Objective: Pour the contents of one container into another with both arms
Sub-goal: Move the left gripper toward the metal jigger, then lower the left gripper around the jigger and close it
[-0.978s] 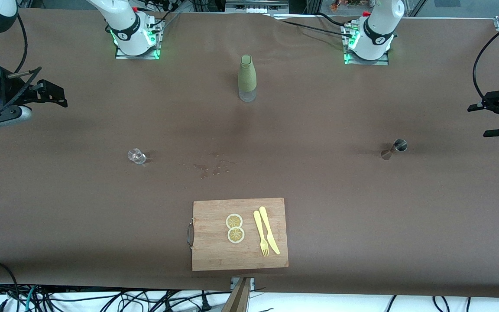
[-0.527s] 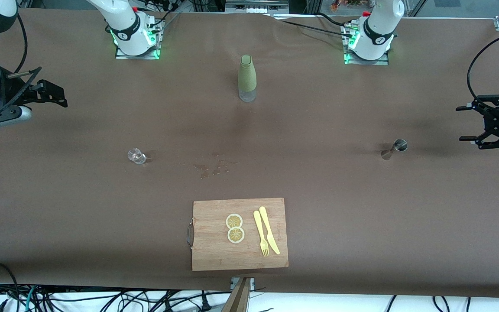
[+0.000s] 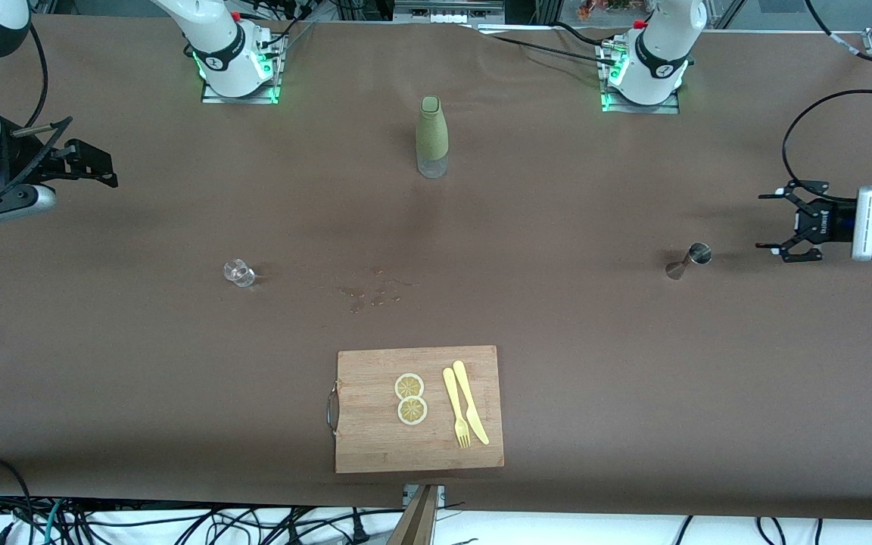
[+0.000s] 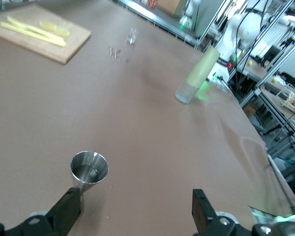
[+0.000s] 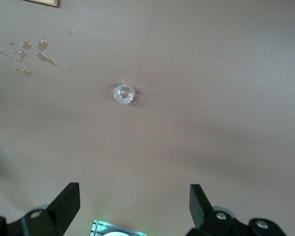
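Observation:
A small steel jigger [image 3: 689,260] stands on the brown table cover toward the left arm's end, its open mouth up. My left gripper [image 3: 763,221] hangs open over the cover just outside it; in the left wrist view the jigger [image 4: 88,172] sits close to one finger [image 4: 69,205], outside the gap of the left gripper [image 4: 135,209]. A small clear glass [image 3: 239,272] stands toward the right arm's end. My right gripper [image 3: 99,168] waits open at the table's edge, high over the glass [image 5: 123,93]. Nothing is held by the right gripper [image 5: 132,204].
A green-sleeved bottle [image 3: 431,136] stands upright midway between the arm bases. Spilled drops [image 3: 372,291] lie on the cover between glass and jigger. A wooden cutting board [image 3: 375,446] with lemon slices, a yellow fork and knife lies nearest the front camera.
My left gripper has come in from the table's end toward the jigger, turning its open fingers to face it. The right arm, glass and jigger have not moved.

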`<action>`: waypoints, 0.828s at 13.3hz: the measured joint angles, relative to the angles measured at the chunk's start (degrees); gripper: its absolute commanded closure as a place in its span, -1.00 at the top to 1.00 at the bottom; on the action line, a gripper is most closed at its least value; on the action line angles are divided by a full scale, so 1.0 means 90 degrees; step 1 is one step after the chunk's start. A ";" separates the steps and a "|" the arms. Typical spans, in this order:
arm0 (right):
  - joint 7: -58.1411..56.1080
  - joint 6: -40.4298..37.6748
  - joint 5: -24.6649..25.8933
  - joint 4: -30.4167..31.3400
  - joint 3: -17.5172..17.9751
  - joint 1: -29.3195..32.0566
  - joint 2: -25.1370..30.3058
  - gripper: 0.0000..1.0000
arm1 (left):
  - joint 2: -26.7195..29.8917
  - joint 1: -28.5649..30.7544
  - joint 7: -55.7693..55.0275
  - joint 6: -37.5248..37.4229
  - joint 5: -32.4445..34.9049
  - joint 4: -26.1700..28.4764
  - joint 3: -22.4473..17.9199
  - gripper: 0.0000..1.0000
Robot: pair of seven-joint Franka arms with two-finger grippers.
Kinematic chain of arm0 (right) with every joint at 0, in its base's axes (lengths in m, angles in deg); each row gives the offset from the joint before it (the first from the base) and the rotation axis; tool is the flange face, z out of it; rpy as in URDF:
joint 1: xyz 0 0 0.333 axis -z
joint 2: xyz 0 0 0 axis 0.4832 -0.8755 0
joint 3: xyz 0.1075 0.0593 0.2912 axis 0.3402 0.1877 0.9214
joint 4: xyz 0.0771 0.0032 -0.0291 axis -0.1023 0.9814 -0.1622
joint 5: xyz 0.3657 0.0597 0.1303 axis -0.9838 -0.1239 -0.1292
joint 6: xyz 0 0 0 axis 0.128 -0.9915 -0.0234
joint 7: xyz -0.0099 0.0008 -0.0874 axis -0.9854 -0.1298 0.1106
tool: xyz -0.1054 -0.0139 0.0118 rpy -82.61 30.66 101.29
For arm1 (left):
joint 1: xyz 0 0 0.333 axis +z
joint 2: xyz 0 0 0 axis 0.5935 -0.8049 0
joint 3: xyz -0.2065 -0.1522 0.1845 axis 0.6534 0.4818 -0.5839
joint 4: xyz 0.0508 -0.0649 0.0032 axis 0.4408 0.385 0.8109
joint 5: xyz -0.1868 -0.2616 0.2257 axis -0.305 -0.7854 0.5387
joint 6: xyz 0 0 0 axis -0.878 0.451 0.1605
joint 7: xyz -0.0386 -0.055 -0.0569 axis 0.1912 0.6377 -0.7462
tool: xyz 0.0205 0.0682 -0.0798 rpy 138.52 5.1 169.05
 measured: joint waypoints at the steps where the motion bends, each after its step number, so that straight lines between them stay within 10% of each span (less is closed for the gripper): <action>1: 0.0000 0.0000 0.0000 0.0000 0.0000 0.0000 0.0000 0.98 | -0.0257 0.0049 0.0533 0.0003 -0.0267 0.0099 -0.0058 1.00; 11: 0.0000 0.0000 0.0000 0.0000 0.0000 0.0000 0.0000 0.98 | -0.1749 0.0357 0.3410 -0.0053 -0.1977 0.0186 -0.0076 1.00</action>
